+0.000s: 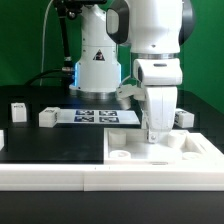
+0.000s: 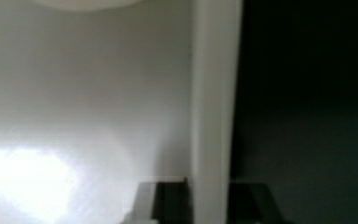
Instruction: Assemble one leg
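- The white robot gripper [image 1: 155,133] hangs straight down over the far edge of the large flat white square plastic panel [image 1: 190,152] with the raised rim.
- In the wrist view, the dark fingertips [image 2: 167,205] sit on either side of the panel's [image 2: 87,120] upright rim. They look flush against it, so the jaws read as clenched on that rim, though it's pretty blurry.
- The panel lies flat on the black table [image 1: 40,145], up against the long white barrier bar [image 1: 60,177] at the front.
- The first leg [image 1: 47,117], a small white plastic rectangular post, lies loose just beside the marker board's [image 1: 95,117] end on the exterior view's left.
- The second leg [image 1: 18,110] lies further that way, apart from the first.
- The third leg [image 1: 182,117] sits behind the panel on the exterior view's right, near the gripper but not in it.
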Motion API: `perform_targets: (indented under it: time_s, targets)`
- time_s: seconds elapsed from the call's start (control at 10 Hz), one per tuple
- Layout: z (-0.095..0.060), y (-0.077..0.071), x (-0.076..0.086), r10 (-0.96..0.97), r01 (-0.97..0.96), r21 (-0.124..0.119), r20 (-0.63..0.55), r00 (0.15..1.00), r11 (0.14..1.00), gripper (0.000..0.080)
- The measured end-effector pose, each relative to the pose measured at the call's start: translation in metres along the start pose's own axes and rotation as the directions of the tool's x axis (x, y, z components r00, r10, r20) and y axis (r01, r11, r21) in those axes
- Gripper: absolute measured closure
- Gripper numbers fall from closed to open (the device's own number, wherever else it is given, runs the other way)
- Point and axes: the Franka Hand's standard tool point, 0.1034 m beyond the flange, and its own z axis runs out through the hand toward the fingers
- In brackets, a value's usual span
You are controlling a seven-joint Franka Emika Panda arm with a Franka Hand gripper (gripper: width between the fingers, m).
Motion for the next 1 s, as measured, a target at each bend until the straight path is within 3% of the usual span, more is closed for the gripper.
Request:
perform_targets:
  time_s: [0.1, 0.3, 0.4, 0.5, 0.9, 1.0]
  targets:
    - [0.000, 0.000, 0.000, 0.000, 0.000, 0.000, 0.000, 1.000, 1.000, 0.0555]
    - [0.000, 0.000, 0.000, 0.001, -0.001, 0.000, 0.000, 1.000, 1.000, 0.0282]
    - [0.000, 0.000, 0.000, 0.001, -0.001, 0.000, 0.000, 1.000, 1.000, 0.0282]
    - [0.000, 0.000, -0.001, 0.001, -0.001, 0.000, 0.000, 1.000, 1.000, 0.0175]
    - [-0.001, 0.000, -0.001, 0.006, -0.006, -0.001, 0.001, 1.000, 1.000, 0.0151]
    - [-0.011, -0.002, 0.000, 0.035, -0.035, -0.013, 0.004, 0.999, 0.999, 0.0150]
